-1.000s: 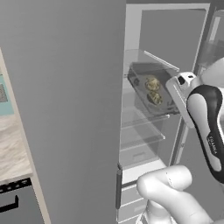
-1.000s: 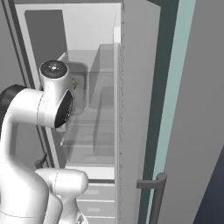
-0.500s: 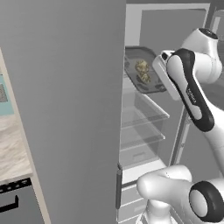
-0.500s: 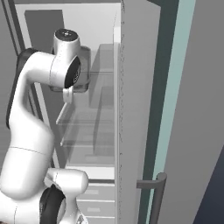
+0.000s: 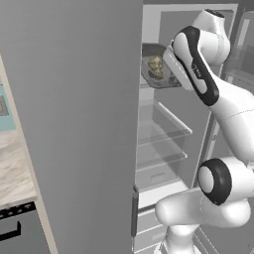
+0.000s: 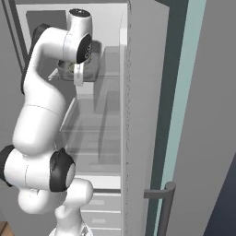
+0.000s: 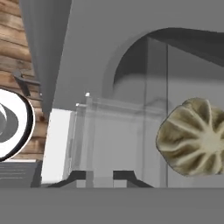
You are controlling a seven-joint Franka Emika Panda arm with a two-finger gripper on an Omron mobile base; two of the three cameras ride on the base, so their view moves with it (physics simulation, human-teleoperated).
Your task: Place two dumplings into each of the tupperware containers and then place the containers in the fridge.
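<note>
Pincer [image 7: 99,176] clamped tight on the tupperware container's [image 5: 158,79] rim, dumpling [image 5: 156,65] sitting inside, box held up in the open fridge [image 5: 163,129] by its top shelf

A kitchen, plainly, and a rendered one. The tall grey fridge [image 5: 74,99] stands with its door swung wide, its pale interior fitted with clear glass shelves [image 5: 163,126] and drawers low down. To the left in the left base view runs a marbled stone counter [image 5: 12,168] over a dark oven front [image 5: 17,230] (handle just showing), with teal wall [image 5: 7,106] behind it.
</note>
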